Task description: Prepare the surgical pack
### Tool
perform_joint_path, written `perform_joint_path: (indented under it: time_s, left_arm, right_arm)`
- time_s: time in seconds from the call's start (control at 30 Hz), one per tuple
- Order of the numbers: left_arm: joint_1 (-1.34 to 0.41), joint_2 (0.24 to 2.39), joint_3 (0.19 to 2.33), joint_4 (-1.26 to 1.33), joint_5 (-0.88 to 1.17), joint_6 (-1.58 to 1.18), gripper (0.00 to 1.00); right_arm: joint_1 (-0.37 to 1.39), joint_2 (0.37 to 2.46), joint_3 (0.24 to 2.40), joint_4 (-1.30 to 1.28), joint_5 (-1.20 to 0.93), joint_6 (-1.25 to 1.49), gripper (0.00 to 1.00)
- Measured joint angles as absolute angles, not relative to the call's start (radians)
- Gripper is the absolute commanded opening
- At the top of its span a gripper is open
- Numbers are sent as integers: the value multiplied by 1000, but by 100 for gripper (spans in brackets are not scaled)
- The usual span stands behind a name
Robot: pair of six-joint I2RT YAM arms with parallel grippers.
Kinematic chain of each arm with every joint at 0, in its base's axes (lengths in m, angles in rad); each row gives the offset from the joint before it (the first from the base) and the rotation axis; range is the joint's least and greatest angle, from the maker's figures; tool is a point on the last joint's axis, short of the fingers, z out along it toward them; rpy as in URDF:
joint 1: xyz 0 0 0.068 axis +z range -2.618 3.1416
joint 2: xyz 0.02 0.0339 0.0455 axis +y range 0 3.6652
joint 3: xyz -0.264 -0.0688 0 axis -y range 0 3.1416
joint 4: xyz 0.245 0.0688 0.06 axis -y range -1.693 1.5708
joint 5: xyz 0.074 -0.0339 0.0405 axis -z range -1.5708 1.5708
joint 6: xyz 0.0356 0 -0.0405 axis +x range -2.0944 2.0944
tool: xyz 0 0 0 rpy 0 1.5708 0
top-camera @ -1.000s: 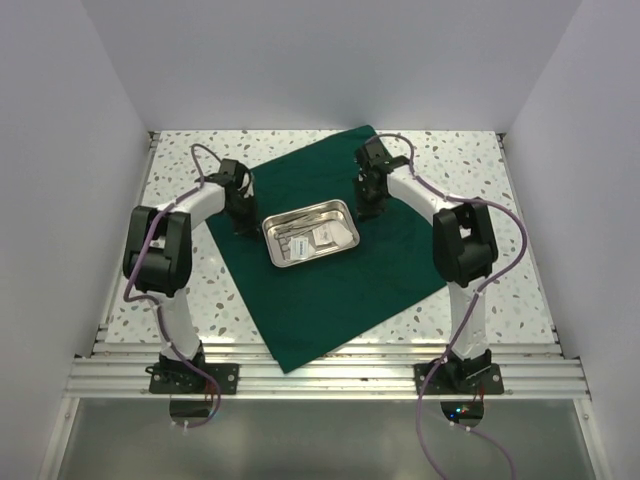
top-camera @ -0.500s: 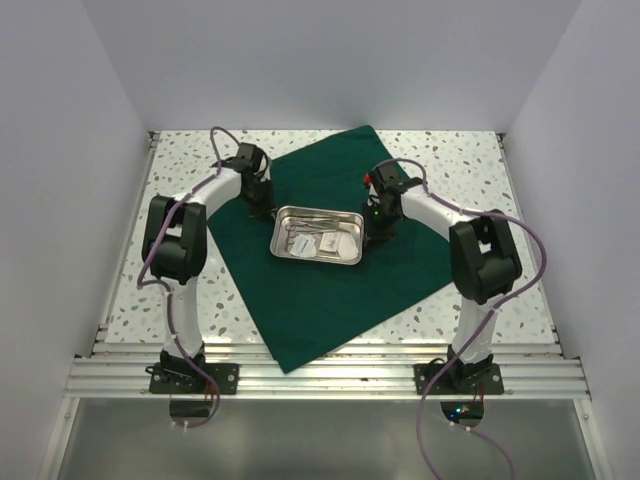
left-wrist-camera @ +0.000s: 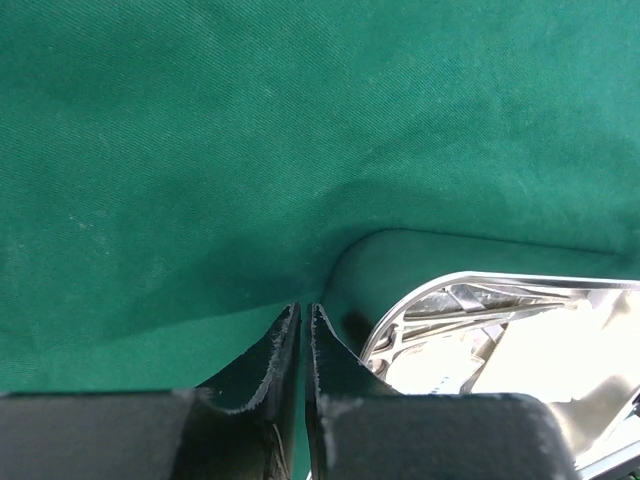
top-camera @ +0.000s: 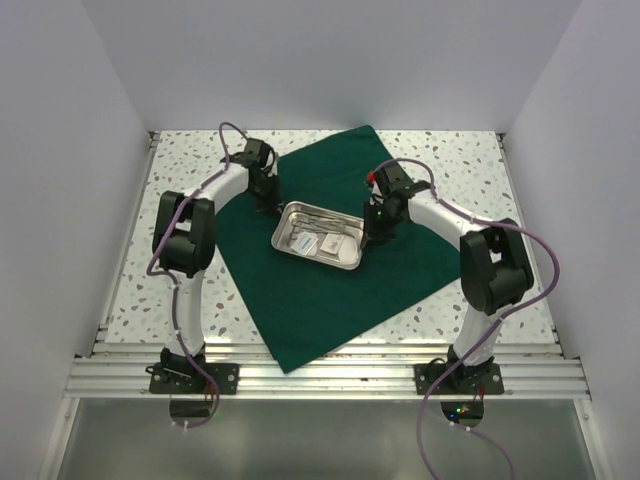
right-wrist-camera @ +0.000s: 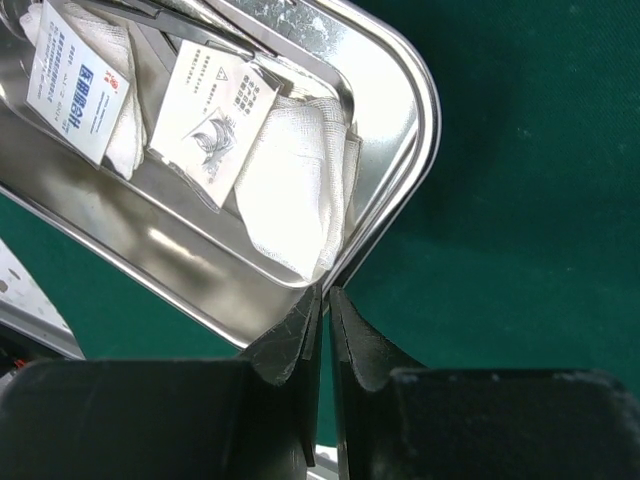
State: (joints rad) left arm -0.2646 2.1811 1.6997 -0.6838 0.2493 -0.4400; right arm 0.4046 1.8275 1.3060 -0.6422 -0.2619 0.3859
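Observation:
The surgical pack, a large dark green drape (top-camera: 330, 295), lies as a diamond on the speckled table. A steel tray (top-camera: 313, 258) sits on the drape's middle, holding gauze (right-wrist-camera: 290, 190), paper packets (right-wrist-camera: 210, 120) and thin steel instruments (top-camera: 308, 220). My right gripper (right-wrist-camera: 325, 292) is shut on the tray rim (right-wrist-camera: 425, 110) at a corner, seen at the tray's right end (top-camera: 373, 236). My left gripper (left-wrist-camera: 303, 310) is shut with nothing between its fingers. Its tips rest at the drape (left-wrist-camera: 250, 150) beside the tray's corner (left-wrist-camera: 480, 277), at the tray's far left (top-camera: 270, 204).
The speckled table (top-camera: 180, 170) shows around the drape, inside white walls. An aluminium rail (top-camera: 320, 375) runs along the near edge, with both arm bases on it. Purple cables loop off both arms.
The tray has turned clockwise on the drape, its right end now nearer the front. My left gripper moved right and farther back; my right gripper came nearer with the tray rim.

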Motion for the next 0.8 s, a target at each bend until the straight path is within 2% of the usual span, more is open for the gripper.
perform_joint_path:
  time_s: [0.17, 0.33, 0.47, 0.63, 0.8]
  left_arm:
    - [-264, 2190, 1716, -695, 240, -430, 19]
    - [-264, 2200, 1750, -707, 233, -427, 22]
    - [-263, 2203, 1764, -708, 222, -426, 33]
    - [-256, 2203, 1765, -730, 198, -426, 47]
    - [-221, 2161, 1699, -731, 215, -427, 48]
  right_arm:
    - [405, 1832, 1312, -645, -265, 389, 12]
    - [405, 1843, 1326, -653, -265, 389, 12]
    - [405, 1858, 1349, -669, -263, 389, 13]
    - [407, 1861, 1381, -695, -197, 384, 25]
    - [405, 1859, 1438, -749, -86, 345, 44]
